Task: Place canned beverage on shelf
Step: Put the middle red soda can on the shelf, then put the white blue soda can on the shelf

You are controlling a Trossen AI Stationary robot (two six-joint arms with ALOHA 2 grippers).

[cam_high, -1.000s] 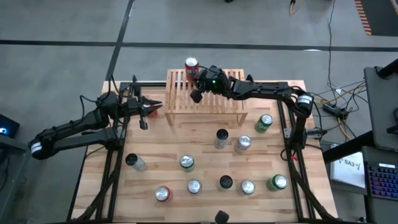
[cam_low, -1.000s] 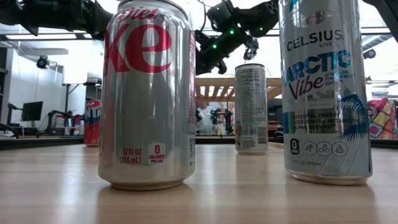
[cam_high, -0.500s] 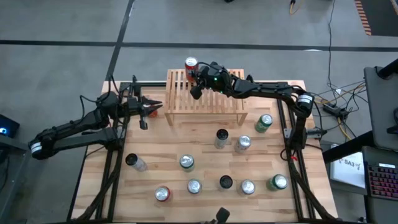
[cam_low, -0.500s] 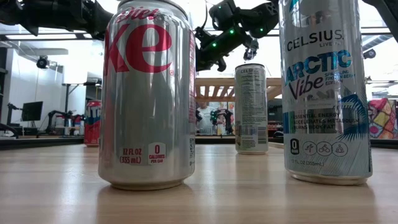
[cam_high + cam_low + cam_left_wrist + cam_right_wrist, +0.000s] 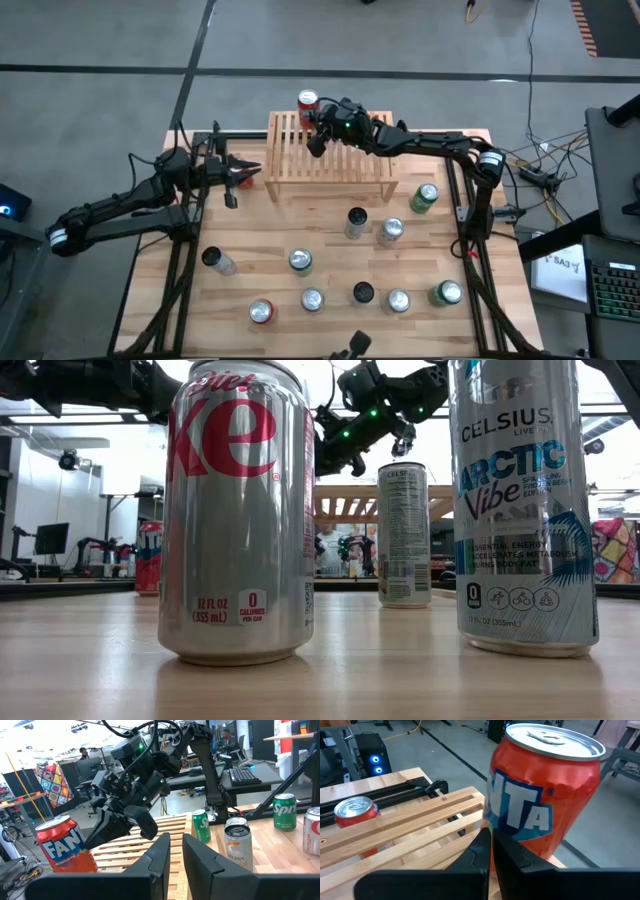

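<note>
A red Fanta can [image 5: 307, 102] stands upright on the far left corner of the light-wood slatted shelf [image 5: 340, 160]. My right gripper [image 5: 320, 118] reaches in from the table's right, over the shelf top. It is shut, and its tips sit right at the can's side [image 5: 520, 827], low on the can. The left wrist view shows the can [image 5: 65, 845] and the right gripper [image 5: 100, 832] beside it. My left gripper [image 5: 250, 170] waits shut, left of the shelf, with nothing in it. My right gripper comes at the can's lower side [image 5: 506, 840] nearly level, from the table's right, with its fingers shut. I cannot tell whether the tips touch the can or stop just short. The can stands upright on the slats.
Several cans stand on the table in front of the shelf, among them a silver one [image 5: 355, 222], a green one [image 5: 425, 197] and another [image 5: 300, 262]. A red can [image 5: 355, 810] stands on the table left of the shelf. Black rails [image 5: 185, 250] run along the table's sides.
</note>
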